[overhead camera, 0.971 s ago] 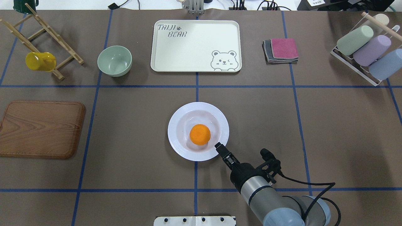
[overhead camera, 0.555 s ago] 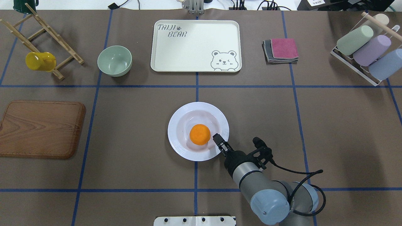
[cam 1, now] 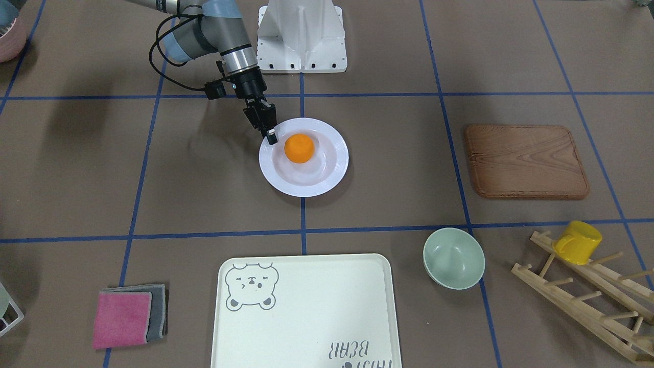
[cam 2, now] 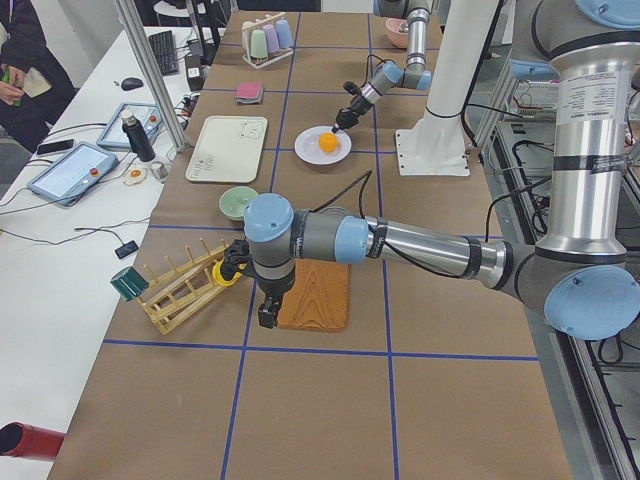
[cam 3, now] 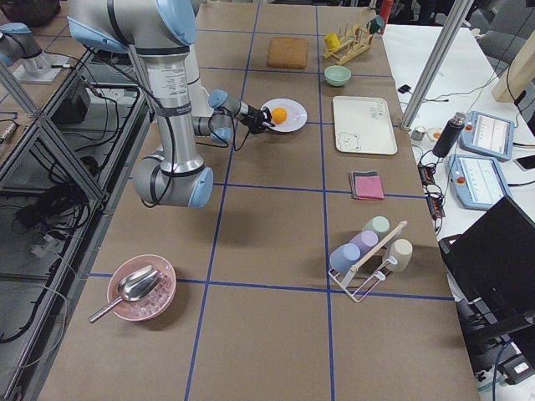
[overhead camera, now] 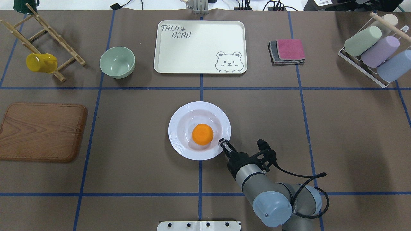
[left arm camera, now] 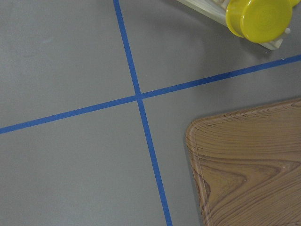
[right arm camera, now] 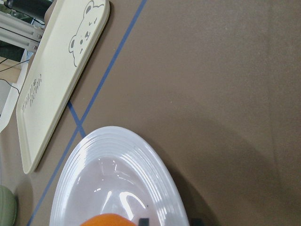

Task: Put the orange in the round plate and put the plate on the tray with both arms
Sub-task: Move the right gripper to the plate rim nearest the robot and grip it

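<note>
While the orange (overhead camera: 202, 134) sits in the round plate (overhead camera: 175, 128), the right hand (overhead camera: 222, 143) is closing on the rim beside it.

Table (overhead camera: 353, 134): long, covered in a brown sheet, squared off by blue tape lines (overhead camera: 201, 88); white side bench (cam 2: 60, 230) along one long side, bearing a grey-and-blue pendant (cam 2: 75, 170), keyboard (cam 2: 165, 50), mouse (cam 2: 131, 84), dark bottle (cam 2: 139, 138) and loose cables; aluminium post (cam 2: 152, 75) rising between table and bench; black laptop (cam 3: 501, 251) at the bench's end; open metal frame (cam 3: 58, 117) with cables along the opposite side; light even, from above, shadows soft.
</note>
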You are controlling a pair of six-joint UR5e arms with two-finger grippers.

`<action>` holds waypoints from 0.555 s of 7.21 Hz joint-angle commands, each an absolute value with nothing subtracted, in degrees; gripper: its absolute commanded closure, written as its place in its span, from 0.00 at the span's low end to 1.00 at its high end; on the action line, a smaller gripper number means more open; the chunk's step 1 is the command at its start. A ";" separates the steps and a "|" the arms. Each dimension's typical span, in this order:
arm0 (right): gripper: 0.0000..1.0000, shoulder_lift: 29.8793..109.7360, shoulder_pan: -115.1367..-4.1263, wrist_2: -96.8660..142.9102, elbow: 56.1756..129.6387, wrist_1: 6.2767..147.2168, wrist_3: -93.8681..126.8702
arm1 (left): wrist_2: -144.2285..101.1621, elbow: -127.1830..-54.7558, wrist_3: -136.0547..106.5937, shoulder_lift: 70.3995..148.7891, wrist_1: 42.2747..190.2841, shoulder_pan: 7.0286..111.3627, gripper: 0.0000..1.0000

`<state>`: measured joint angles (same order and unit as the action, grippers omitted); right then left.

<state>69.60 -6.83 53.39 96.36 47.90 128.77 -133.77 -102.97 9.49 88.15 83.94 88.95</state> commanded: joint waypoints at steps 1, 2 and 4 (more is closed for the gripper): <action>1.00 69.61 -7.29 53.17 96.50 47.46 128.85 | -133.77 -103.09 9.49 88.15 83.94 88.95 0.01; 1.00 69.61 -7.73 52.22 96.85 44.59 130.33 | -133.77 -103.27 9.49 88.15 83.85 88.95 0.01; 1.00 69.79 -7.91 47.93 96.50 34.50 131.04 | -133.77 -103.27 9.49 88.15 83.85 88.95 0.01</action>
<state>69.72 -7.79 50.49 96.61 39.97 130.65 -133.77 -103.28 9.45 88.15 83.89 88.99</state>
